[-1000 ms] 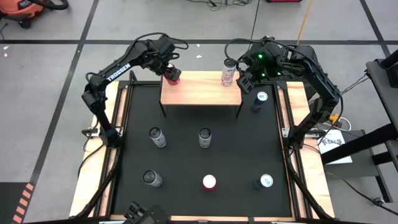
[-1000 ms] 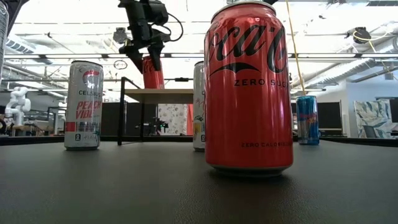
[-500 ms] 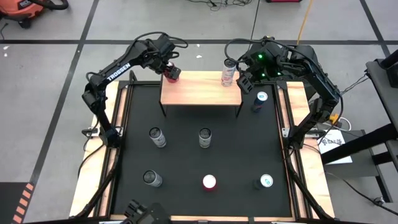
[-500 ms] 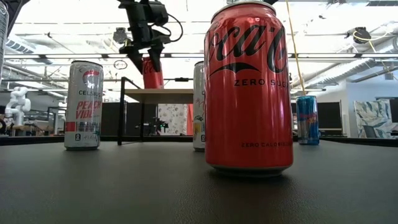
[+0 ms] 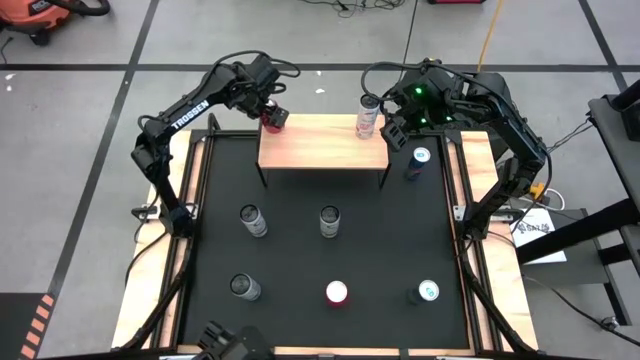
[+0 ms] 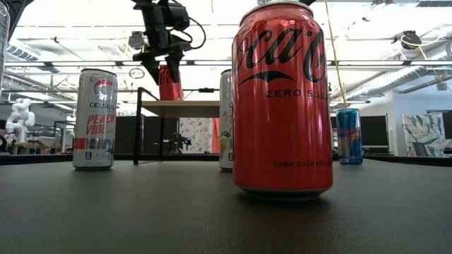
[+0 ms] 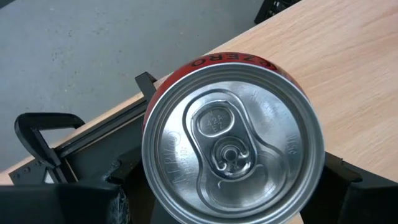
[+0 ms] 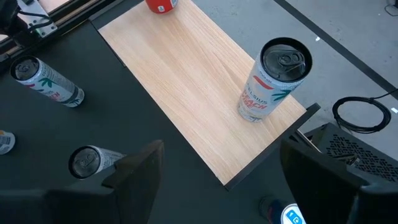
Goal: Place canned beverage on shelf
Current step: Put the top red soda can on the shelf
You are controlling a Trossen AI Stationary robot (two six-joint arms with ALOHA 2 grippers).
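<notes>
The left tool (image 5: 268,108) grips a red can (image 5: 274,118) at the shelf's (image 5: 320,150) back left corner. A white can (image 5: 367,117) stands at its back right, near the right tool (image 5: 398,132), whose fingers are spread wide, empty.

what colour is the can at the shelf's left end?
Red, with a silver top; the can on the shelf shows best in the left wrist view.
</notes>
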